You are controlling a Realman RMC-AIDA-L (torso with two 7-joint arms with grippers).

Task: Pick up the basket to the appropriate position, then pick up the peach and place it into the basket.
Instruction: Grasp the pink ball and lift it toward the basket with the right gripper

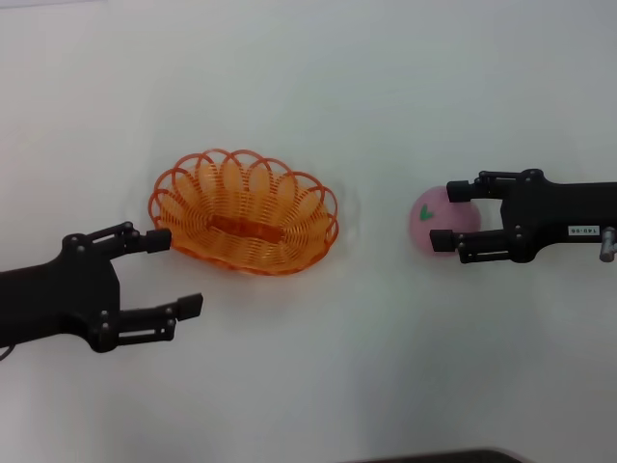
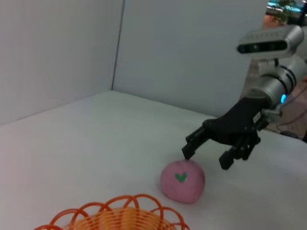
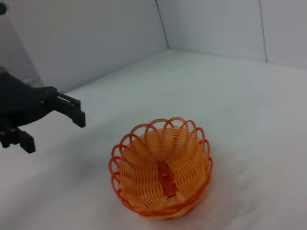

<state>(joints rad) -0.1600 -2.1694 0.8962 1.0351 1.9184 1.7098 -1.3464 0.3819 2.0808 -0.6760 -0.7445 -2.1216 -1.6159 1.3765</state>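
Far left: left hand (image 1: 178, 275) spread wide, holding nothing, upper finger just beside the near-left rim of the basket (image 1: 244, 212), lower finger out over bare surface (image 1: 318, 386). Not around the rim, then; whether the upper fingertip touches the wire cannot be told. Likely posed that way because the basket already sits where it belongs, out in the middle with room on both sides, and the hand now only waits close by.

Middle: basket resting flat on the surface, mouth upward, hollow interior with no fruit inside (an easy target for a drop from above).

Right: peach (image 1: 439, 223) on the surface, well apart from the basket, leaf mark turned toward the basket side. Right hand (image 1: 455, 213) reaching in from the right edge, fingers spread wide and bracketing the fruit, one at its far side and one at its near side. From the left wrist view, fingertips (image 2: 186, 153) hovering at the top of the peach, not yet pressed in. Judged a pre-grasp: opened wide so as to straddle it before closing.
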